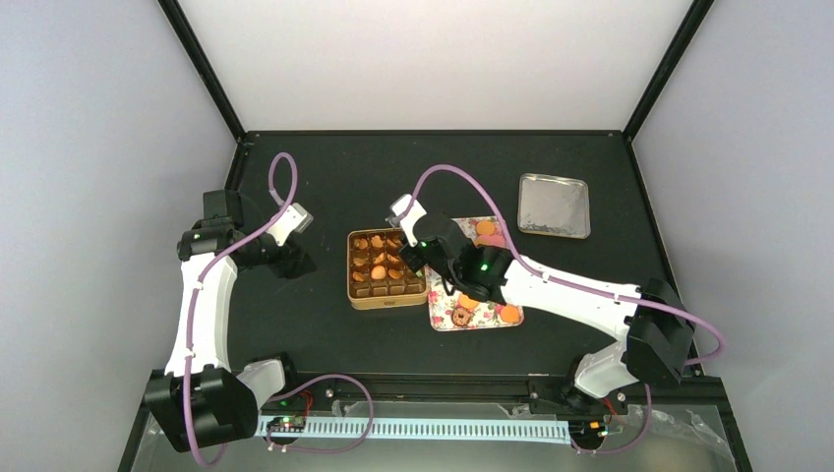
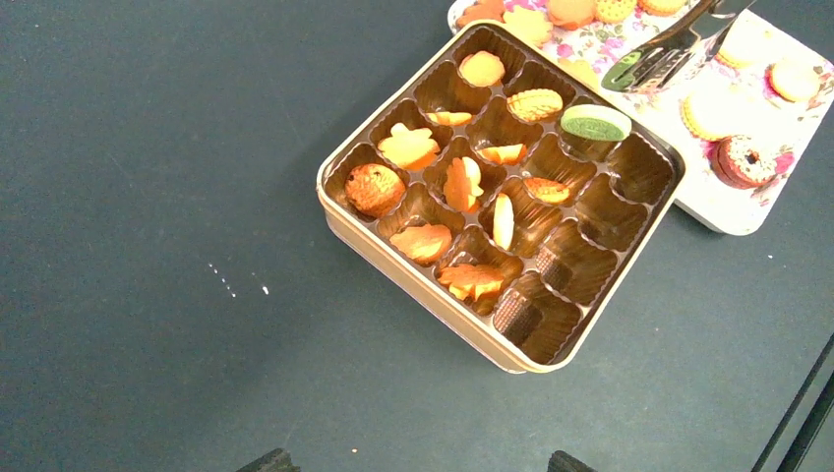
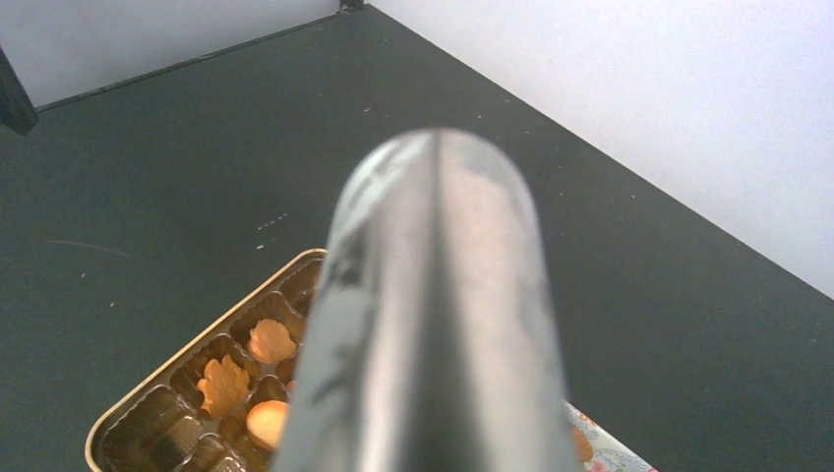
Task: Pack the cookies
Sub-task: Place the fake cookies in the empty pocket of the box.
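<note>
At mid-counter, the left arm's jaws (image 2: 423, 462) hang wide apart over bare surface toward the left edge, holding nothing and well apart from the work. To the right, at mid-counter, sits the square gold tin of brown plastic cups (image 1: 386, 267). About half its cups hold orange-golden cookies (image 2: 408, 147), and the empty cups run along its near side. Just beside its right side lies the flower-patterned white tray (image 2: 733, 211) with loose cookies (image 2: 797, 79) on it. The right arm's jaws (image 1: 423, 246) are clamped on long metal tongs (image 2: 669, 54). The tongs' tips hover just tray-side of the round green cookie (image 2: 595, 121), which perches tilted on a cup at the tin's right edge. The next pick, I judge, lies rightward of the tongs, with the right arm far nearer.
</note>
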You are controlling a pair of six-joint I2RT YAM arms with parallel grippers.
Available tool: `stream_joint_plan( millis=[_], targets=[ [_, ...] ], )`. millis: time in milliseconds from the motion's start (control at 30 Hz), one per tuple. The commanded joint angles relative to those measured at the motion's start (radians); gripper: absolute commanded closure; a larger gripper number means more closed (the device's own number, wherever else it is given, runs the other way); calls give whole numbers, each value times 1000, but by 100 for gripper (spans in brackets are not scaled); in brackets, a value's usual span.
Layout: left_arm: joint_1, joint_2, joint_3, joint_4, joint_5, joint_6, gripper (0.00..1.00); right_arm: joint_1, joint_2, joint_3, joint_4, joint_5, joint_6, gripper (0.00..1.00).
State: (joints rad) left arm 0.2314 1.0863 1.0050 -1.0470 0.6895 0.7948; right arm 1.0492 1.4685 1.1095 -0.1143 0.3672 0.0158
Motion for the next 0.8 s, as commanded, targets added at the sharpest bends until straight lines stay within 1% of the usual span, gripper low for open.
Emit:
stream_joint_plan(
  millis=[0, 133, 267, 500, 767],
  targets=[
    [11, -15, 3, -20, 37, 36, 32, -11, -49, 36, 9, -50, -27, 83],
    [11, -16, 6, -22, 38, 41, 32, -15, -94, 30, 26, -76, -36, 77],
    [13, -16, 7, -27, 40, 47, 32, -18, -105, 53, 3, -115, -45, 74],
    [16, -18, 10, -30, 41, 51, 32, -25, -90, 60, 7, -182, -39, 71],
    [21, -21, 9, -35, 39, 59, 32, -27, -21, 73, 9, -173, -57, 71]
  ],
)
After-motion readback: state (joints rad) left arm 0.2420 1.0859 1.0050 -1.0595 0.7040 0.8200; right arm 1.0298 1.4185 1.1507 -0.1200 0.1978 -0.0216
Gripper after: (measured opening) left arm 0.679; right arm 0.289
